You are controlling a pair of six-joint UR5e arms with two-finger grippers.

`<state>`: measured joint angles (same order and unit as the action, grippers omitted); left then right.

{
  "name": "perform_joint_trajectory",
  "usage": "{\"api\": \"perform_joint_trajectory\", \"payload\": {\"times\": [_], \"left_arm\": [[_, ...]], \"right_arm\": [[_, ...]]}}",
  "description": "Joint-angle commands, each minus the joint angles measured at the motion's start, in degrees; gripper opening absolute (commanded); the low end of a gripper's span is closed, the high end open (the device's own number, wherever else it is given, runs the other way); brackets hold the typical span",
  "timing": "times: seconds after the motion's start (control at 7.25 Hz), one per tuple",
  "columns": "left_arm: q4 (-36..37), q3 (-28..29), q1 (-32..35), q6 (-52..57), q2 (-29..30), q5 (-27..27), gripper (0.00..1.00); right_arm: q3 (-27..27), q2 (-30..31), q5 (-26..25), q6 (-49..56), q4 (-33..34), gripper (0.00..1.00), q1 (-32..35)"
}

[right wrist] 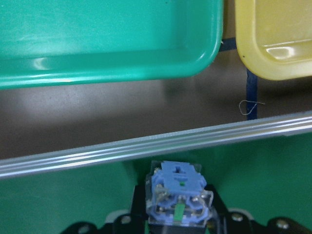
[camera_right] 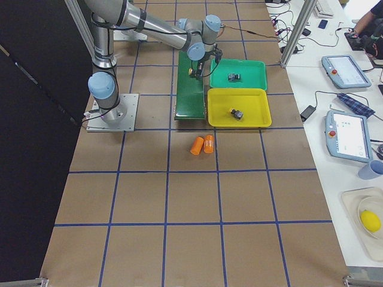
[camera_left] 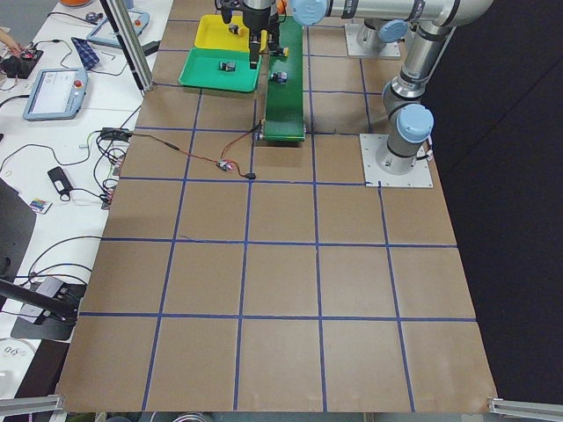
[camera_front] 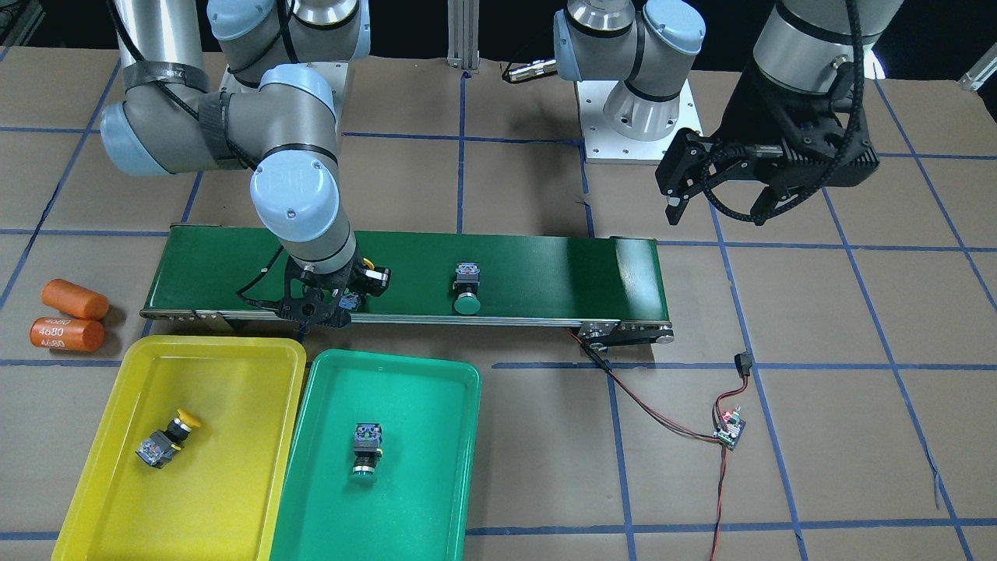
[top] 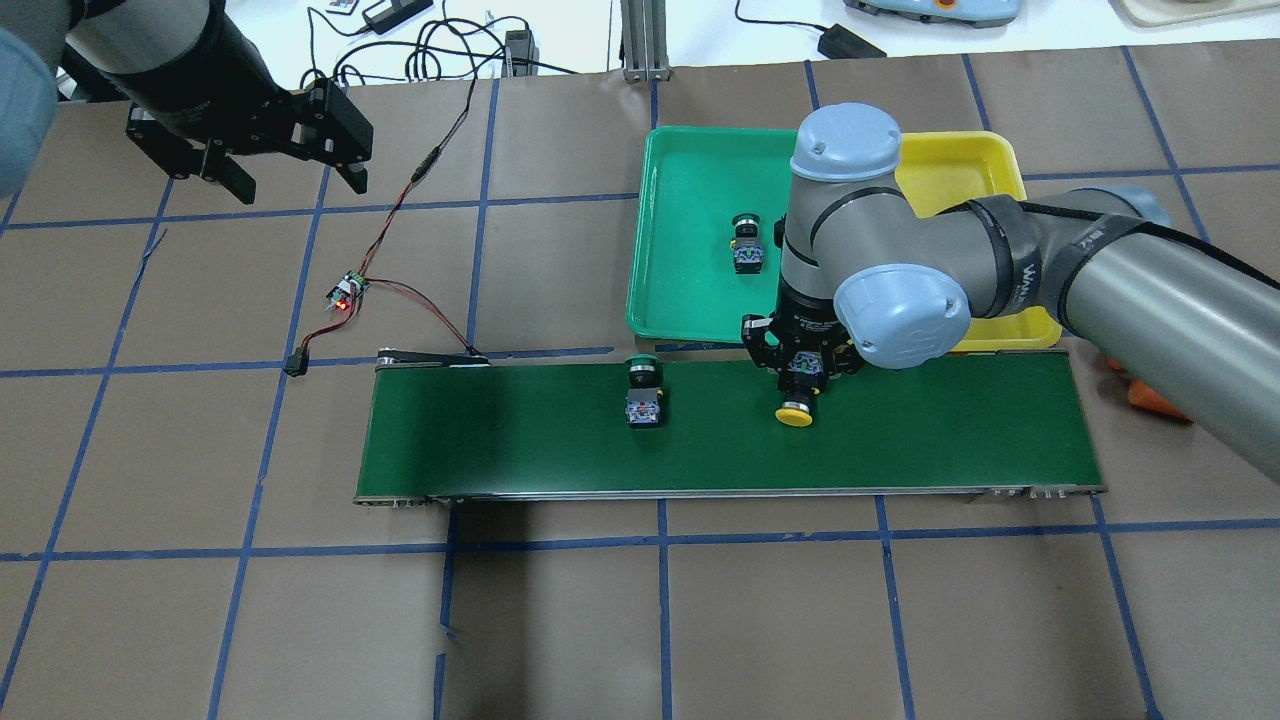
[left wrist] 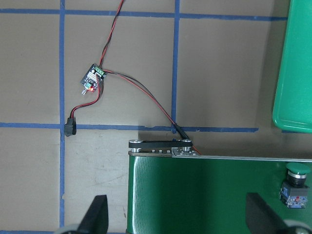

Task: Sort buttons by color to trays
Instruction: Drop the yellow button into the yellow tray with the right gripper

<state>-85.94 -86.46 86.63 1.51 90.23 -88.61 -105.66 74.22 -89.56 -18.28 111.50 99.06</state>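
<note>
Currently the right tool [top: 800, 372] is clenched on a yellow-cap button [top: 795, 412], gripped by its body w/ the cap pointing toward the robot's side. It is seen low over the belt [top: 500, 430], close to the belt's tray-side edge (whether it touches the belt surface cannot be told). Just past that edge the green tray [camera_front: 389, 358] and yellow tray [camera_front: 210, 344] are set side by side, rims nearly touching. A second green-cap button [camera_front: 366, 452] is lying in the green tray and a second yellow-cap button [camera_front: 167, 440] in the yellow one, each well inside the walls. On the belt, approx. mid-length, a green-cap button [top: 643, 392] is laid w/ its cap at the tray-side edge. The left tool [top: 300, 172] is held released, nothing between its fingers, above the counter [top: 800, 620]. It is well apart from the belt's end and near a small circuit board [top: 347, 292] w/ red and black wires.
</note>
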Motion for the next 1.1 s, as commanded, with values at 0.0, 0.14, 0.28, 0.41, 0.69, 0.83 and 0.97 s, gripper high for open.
{"api": "perform_joint_trajectory", "payload": {"times": [0.0,0.14,0.28,0.41,0.69,0.83,0.97], "left_arm": [[-0.1,2.86,0.03,-0.36,0.46,-0.07,1.0],[0.15,2.79,-0.23,0.16,1.51,-0.08,1.0],[0.42,2.27,-0.76,0.16,2.74,-0.25,1.0],[-0.28,1.74,-0.59,-0.1,2.67,-0.34,1.0],[-3.16,2.0,-0.41,-0.63,3.19,-0.25,1.0],[-6.75,2.0,-0.24,-0.11,2.59,-0.34,1.0],[-8.01,2.35,0.11,-0.45,1.54,-1.47,1.0]], "right_arm": [[5.34,2.14,-0.53,-0.09,-1.98,0.0,-0.97],[9.38,1.81,-2.27,0.87,-1.82,0.0,-2.72],[11.07,0.5,-6.2,4.45,-0.77,0.0,-5.78],[11.79,-3.51,-6.68,10.14,6.64,0.0,-9.9],[12.06,-9.43,-8.61,14.5,14.79,0.78,-13.37],[12.32,-7.7,-8.7,14.33,13.66,1.0,-13.37],[11.62,-4.2,-8.62,14.33,9.65,1.0,-13.11]]}}
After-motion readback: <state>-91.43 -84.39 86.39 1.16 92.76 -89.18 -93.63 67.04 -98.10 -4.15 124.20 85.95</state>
